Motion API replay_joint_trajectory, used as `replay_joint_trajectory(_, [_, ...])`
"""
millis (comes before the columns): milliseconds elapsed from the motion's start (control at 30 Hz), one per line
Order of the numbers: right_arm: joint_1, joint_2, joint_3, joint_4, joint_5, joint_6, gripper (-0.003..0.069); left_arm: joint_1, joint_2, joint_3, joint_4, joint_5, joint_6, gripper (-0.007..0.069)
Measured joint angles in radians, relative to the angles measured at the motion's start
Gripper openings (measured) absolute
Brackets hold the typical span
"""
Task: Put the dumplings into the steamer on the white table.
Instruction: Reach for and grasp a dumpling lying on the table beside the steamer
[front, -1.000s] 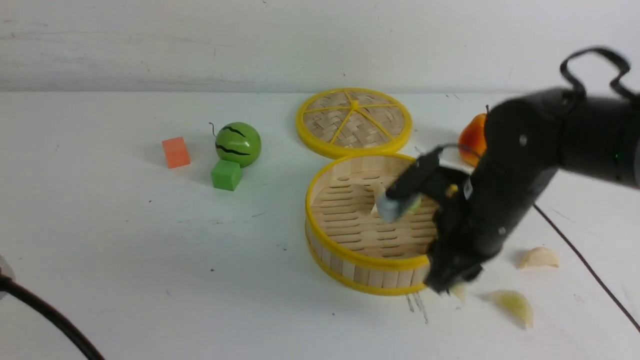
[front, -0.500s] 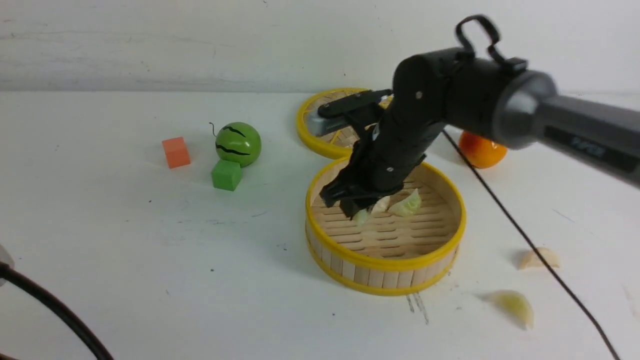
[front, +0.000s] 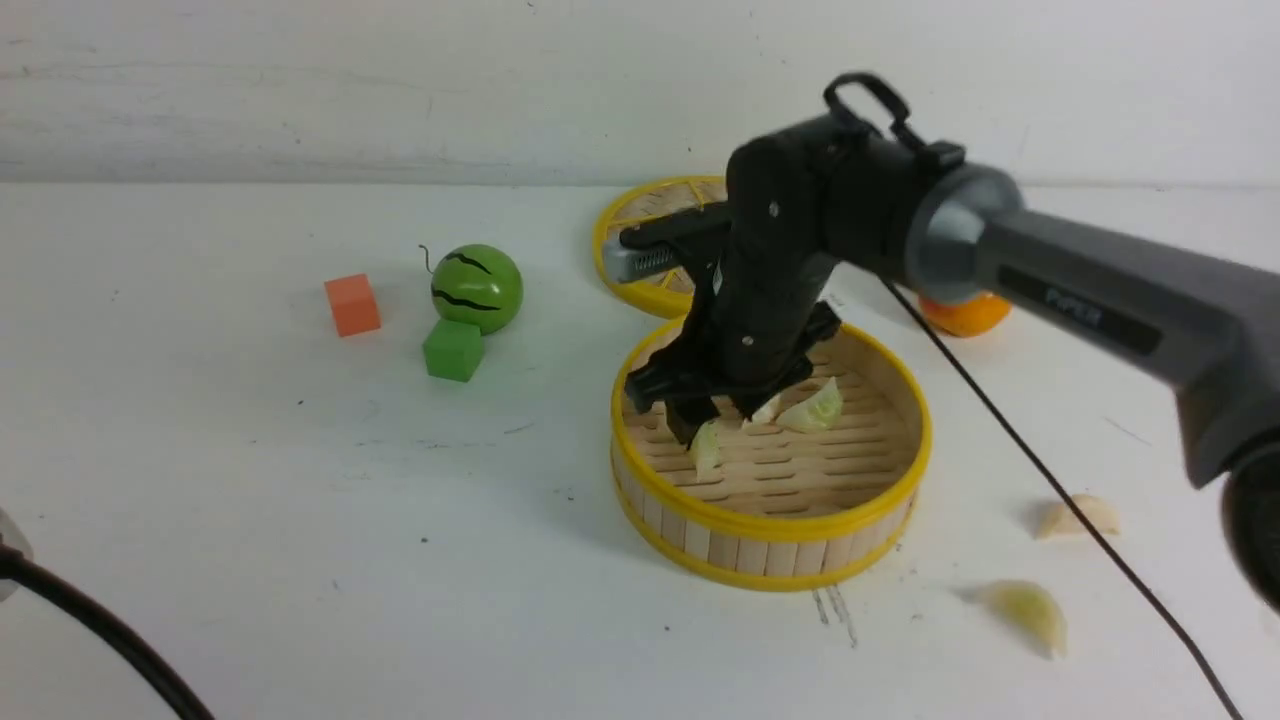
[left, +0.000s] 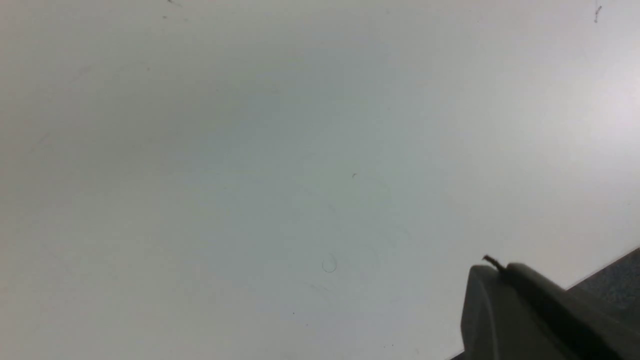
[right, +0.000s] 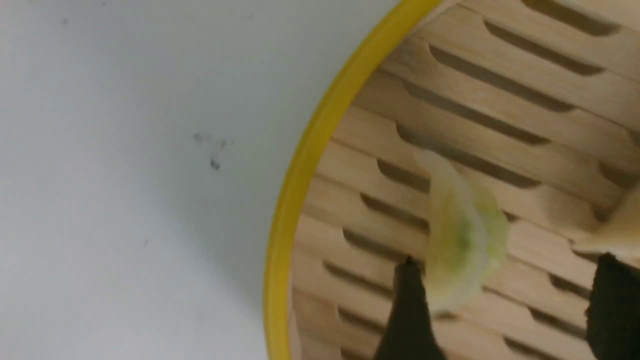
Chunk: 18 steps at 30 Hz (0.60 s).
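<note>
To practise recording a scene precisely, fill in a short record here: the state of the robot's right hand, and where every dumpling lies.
Right hand: open, over the steamer
Dumplings in steamer: three; one under the hand, two others beside it
Dumplings on white table: two, right of the steamer; one, another
Not yet moved: two

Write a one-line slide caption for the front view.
Right claw open in the steamer over one dumpling, two others beside; two more dumplings on the white table.
</note>
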Motion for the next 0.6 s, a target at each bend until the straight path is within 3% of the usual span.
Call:
replay_joint_trajectory(67, [-0.001, -0.077, -0.01, -0.008, 0.118, -0.103, 0.0479, 0.0, 0.0, 0.0, 0.0, 0.0, 0.0, -0.0003])
replay_joint_trajectory(167, [-0.019, -0.163, 0.018, -0.015, 0.164, -0.169, 0.0475, 0.0, 0.0, 0.0, 0.0, 0.0, 0.0, -0.0003])
replay_joint_trajectory(367, [-0.126, -0.362, 0.329, 0.011, 0.173, -0.213, 0.0425, 0.0, 0.0, 0.0, 0.0, 0.006, 0.0, 0.0])
replay_joint_trajectory(600, [-0.238, -0.482, 0.732, -0.029, -0.008, -0.222, 0.0403, 0.0, 0.0, 0.0, 0.0, -0.006, 0.0, 0.0004])
